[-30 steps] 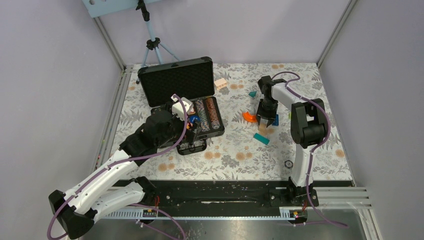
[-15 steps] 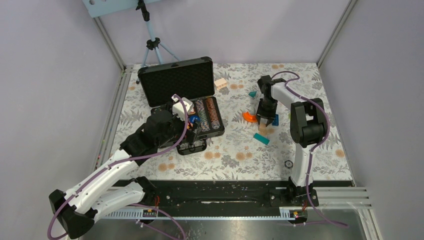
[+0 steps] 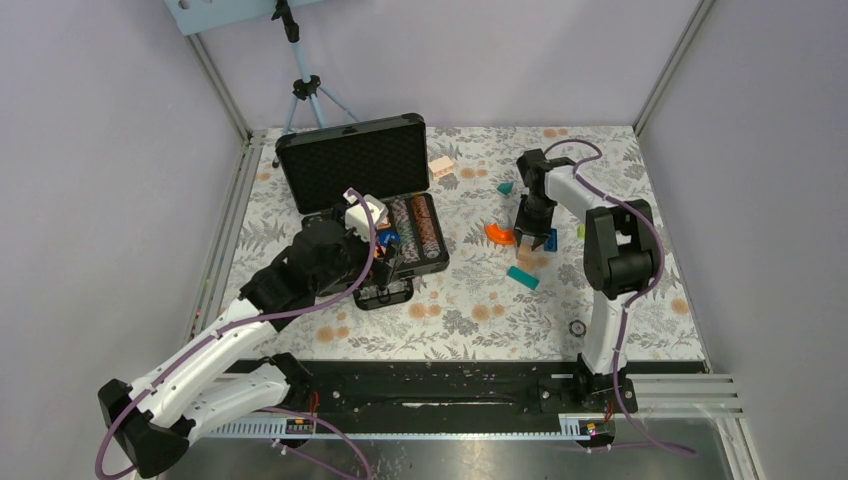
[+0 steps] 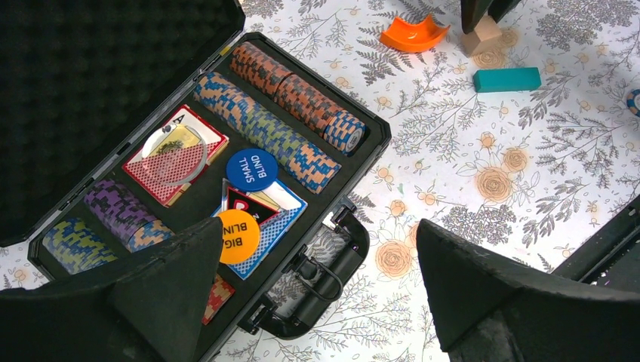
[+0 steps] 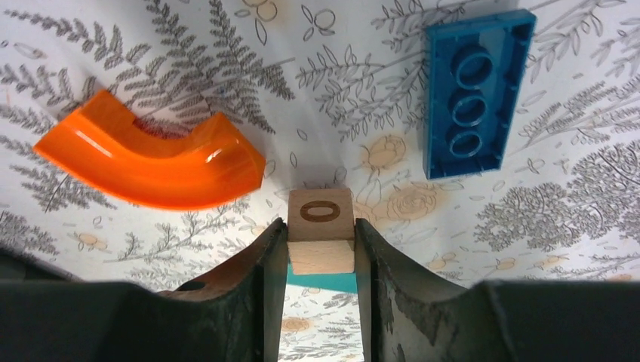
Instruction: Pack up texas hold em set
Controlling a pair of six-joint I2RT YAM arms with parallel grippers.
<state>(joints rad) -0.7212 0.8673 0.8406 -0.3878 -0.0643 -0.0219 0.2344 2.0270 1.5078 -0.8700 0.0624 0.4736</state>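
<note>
Your left gripper (image 4: 317, 249) hangs spread wide over the open case (image 3: 352, 160), which sits at the left of the flowered table (image 3: 470, 300) with its lid up. Rows of chips (image 4: 294, 79), card decks (image 4: 175, 154) and two round discs (image 4: 251, 170) lie in its tray. Your right gripper (image 5: 321, 245) is well apart from the case, pinching a small wooden block (image 5: 321, 215), crowded by an orange curved block (image 5: 151, 166) just beside one finger, a blue brick (image 5: 472, 94) on the other side and a teal block (image 4: 507, 79) close on the near side. A loose chip (image 3: 577, 327) lies alone near your right arm's base.
</note>
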